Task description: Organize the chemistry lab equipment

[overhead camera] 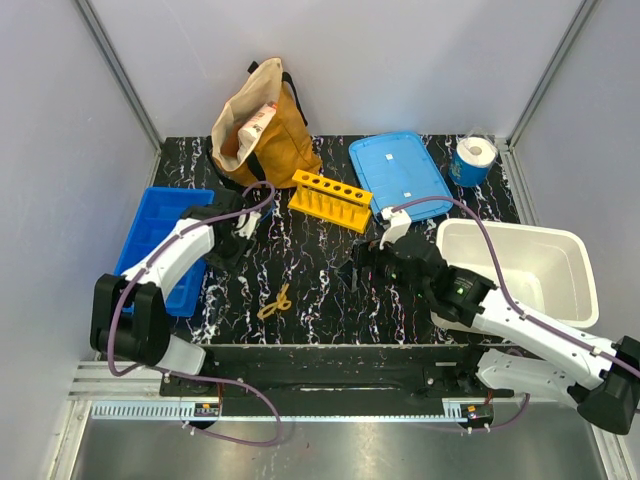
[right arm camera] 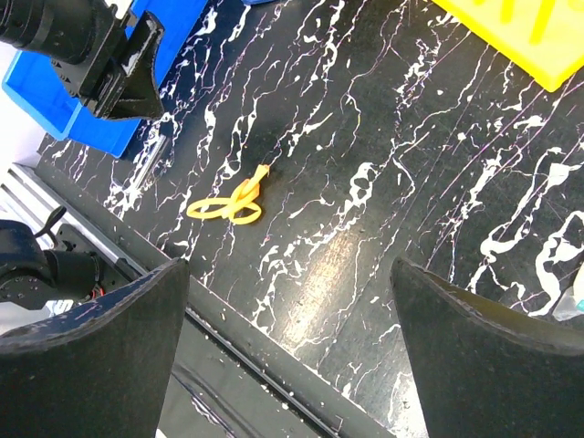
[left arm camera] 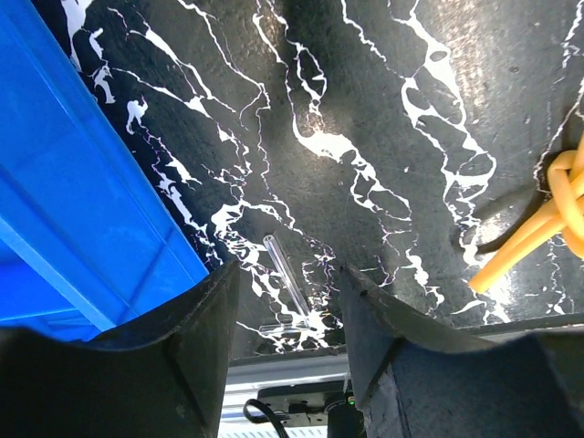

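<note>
Clear tube (left arm camera: 281, 270): lies flat on the black marbled tabletop (left arm camera: 383, 82), just beside the blue bin (left arm camera: 73, 201) and near the front edge, with nothing touching it.
Left tool (overhead camera: 238, 238): hangs above the tube with its fingers apart. In the wrist view they frame the tube. It holds nothing and is judged to be lined up for a pinch across the thin glass.
Yellow looped piece (right arm camera: 233, 204): on the tabletop at centre front, apart from the tube, between the two arms.
Right tool (right arm camera: 287, 274): fingers wide apart, nothing held, pointing mostly sideways, to the left over the table. It is probably waiting to take the looped piece.
Yellow rack (overhead camera: 330, 200): stands behind the working area with a row of holes on top, the likely place for the tube.
White tub (overhead camera: 575, 250): at the right, beside the right arm.
</note>
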{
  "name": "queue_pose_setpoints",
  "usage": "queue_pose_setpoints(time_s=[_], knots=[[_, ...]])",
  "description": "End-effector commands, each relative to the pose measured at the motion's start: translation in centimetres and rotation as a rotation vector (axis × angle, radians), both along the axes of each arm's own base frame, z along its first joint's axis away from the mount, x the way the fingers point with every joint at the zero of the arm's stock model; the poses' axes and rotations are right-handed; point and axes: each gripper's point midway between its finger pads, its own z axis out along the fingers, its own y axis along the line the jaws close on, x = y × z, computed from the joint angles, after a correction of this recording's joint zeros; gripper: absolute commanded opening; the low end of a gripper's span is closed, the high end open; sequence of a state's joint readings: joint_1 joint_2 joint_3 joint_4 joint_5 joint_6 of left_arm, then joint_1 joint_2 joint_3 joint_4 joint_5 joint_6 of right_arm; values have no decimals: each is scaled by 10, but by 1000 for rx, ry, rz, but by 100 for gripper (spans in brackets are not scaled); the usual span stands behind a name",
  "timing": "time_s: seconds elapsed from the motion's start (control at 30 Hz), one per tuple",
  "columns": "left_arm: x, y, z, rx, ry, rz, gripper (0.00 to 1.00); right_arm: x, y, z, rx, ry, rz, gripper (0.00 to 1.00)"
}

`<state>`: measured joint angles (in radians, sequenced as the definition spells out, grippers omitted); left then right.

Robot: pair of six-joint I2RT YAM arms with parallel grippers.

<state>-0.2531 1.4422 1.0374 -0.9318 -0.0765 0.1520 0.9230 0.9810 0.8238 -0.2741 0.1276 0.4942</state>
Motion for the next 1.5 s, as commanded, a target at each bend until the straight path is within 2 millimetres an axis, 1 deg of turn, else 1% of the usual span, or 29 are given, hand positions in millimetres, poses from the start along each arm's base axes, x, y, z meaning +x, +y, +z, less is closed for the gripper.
queue_pose_setpoints(time_s=[0.0,0.07,0.2,0.33,0.43,0.53,0.83,1.03,1.13,1.27,1.47], knots=[[2,11,-4,61,20,-22,52,0,5,15,38,-50,22,96],[0,12,-12,60,51,-28,52,0,3,14,21,-48,21,96],[-7,25,-31,126,136,-20,51,1,-3,15,10,-64,6,96],[-7,33,-37,125,184,12,49,1,-7,19,8,-76,-4,96],[-10,39,-43,132,224,29,47,3,-10,18,0,-83,-15,96],[-15,40,-50,134,251,29,47,3,-9,19,1,-83,-15,96],[-22,46,-56,141,290,46,47,0,-15,21,8,-91,-21,96],[-28,45,-61,133,323,48,44,-1,-26,17,-9,-108,-41,97],[-31,44,-63,126,331,49,43,-2,-26,19,-7,-116,-38,96],[-32,41,-65,111,344,44,39,-1,-28,22,-13,-131,-36,97],[-36,42,-72,116,384,44,36,-1,-31,22,-19,-143,-44,97]])
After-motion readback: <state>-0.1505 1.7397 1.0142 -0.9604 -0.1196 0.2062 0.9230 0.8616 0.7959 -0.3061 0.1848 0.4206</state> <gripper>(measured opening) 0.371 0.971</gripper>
